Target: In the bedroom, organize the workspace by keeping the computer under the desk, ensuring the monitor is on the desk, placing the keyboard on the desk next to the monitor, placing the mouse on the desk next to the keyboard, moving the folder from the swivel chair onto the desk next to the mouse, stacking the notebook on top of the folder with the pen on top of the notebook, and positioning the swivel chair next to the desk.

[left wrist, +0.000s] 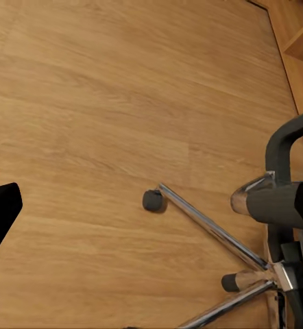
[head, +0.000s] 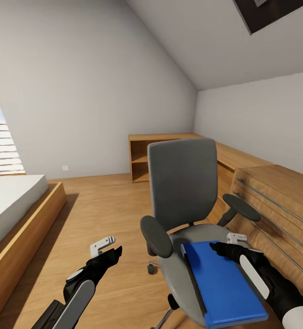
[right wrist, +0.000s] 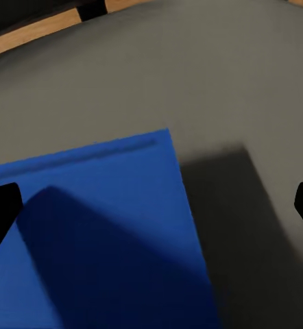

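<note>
Right arm over the chair seat, folder not yet lifted.

I've got the swivel chair (head: 183, 192) in front of me in the bedroom, the blue folder (head: 222, 283) lying flat on its seat, so moving it to the desk is all ahead. My right gripper (head: 231, 244) hovers above it, fingers spread wide and empty; that wrist view puts the folder's corner between the tips. Left gripper (head: 108, 246) hangs open over the floor, its camera catching the chrome chair base (left wrist: 213, 229).

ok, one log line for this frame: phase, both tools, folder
phase: reaching for folder | right tool: open, above folder | left tool: open, idle over floor | folder: flat on swivel chair seat, ungrasped
</note>
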Tool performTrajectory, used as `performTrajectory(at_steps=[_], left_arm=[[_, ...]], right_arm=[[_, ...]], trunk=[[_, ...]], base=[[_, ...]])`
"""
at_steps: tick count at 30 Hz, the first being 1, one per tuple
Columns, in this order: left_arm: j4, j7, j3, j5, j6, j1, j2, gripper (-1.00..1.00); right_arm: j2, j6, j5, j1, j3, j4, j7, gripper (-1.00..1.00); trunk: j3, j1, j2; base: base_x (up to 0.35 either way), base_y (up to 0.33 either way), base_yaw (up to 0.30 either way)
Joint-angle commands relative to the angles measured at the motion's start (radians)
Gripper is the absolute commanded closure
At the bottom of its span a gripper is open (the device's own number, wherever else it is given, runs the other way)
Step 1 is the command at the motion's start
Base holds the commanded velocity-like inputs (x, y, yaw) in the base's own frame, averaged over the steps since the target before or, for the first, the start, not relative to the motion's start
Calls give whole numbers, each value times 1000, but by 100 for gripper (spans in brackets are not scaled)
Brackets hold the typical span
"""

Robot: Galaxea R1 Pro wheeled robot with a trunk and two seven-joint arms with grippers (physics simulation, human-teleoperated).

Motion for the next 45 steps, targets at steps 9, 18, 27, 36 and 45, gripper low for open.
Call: performTrajectory(at_steps=[9,18,27,36,45], left_arm=[[-1,8,-2,6,0,-1,1,-100],[-1,8,-2,6,1,-1,1,-100],[0,8,-3,6,1,-1,1,-100],[0,8,-3,6,1,-1,1,-100],[0,7,-4,6,0,-1,1,-100]], right_arm=[[-1,3,-2,0,5,2,-5,-100],[-1,3,-2,0,5,2,-5,-100],[-1,3,-2,0,5,2,-5,-100],[-1,3,0,0,5,1,-5,-100],[-1,3,0,0,5,1,-5,-100]], trunk=[[-1,0,0],[-1,0,0],[-1,0,0],[-1,0,0],[-1,0,0]], base=[[83,4,0],[42,0,0],[-30,0,0],[-220,0,0],[-19,0,0]])
